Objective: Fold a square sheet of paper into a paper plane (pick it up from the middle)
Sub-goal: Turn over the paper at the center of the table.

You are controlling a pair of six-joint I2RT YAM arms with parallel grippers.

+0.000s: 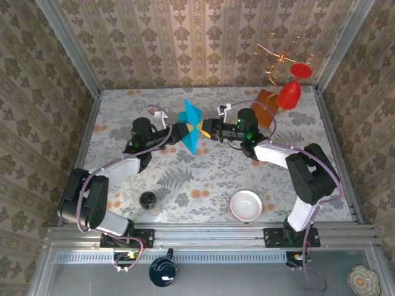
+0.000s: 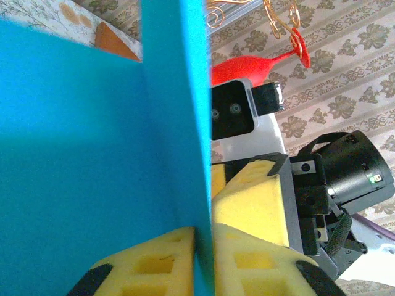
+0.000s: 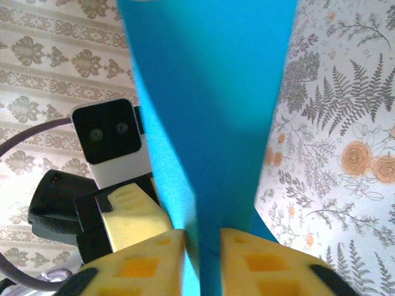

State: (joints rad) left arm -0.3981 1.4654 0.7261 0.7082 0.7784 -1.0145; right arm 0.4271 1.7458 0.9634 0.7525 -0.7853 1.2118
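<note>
Plane (image 2: 74,154) between left fingers (image 2: 148,268), right fingers (image 2: 253,197)

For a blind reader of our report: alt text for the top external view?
A folded teal-blue paper is held up over the floral table between the left gripper and right gripper. A white bowl sits near the right arm's base.

White bowl (image 1: 246,205) on floral tablecloth (image 1: 203,179), front right. Small black jar (image 1: 147,200) front left, well apart from bowl. Red glass-shaped ornament (image 1: 291,89) back right, tilted, overlapping orange-brown board (image 1: 265,110). Copper wire curl (image 1: 281,58) just behind ornament. Dark blue round object (image 1: 163,271) and patterned dish (image 1: 363,280) beyond metal rail (image 1: 210,234).
</note>
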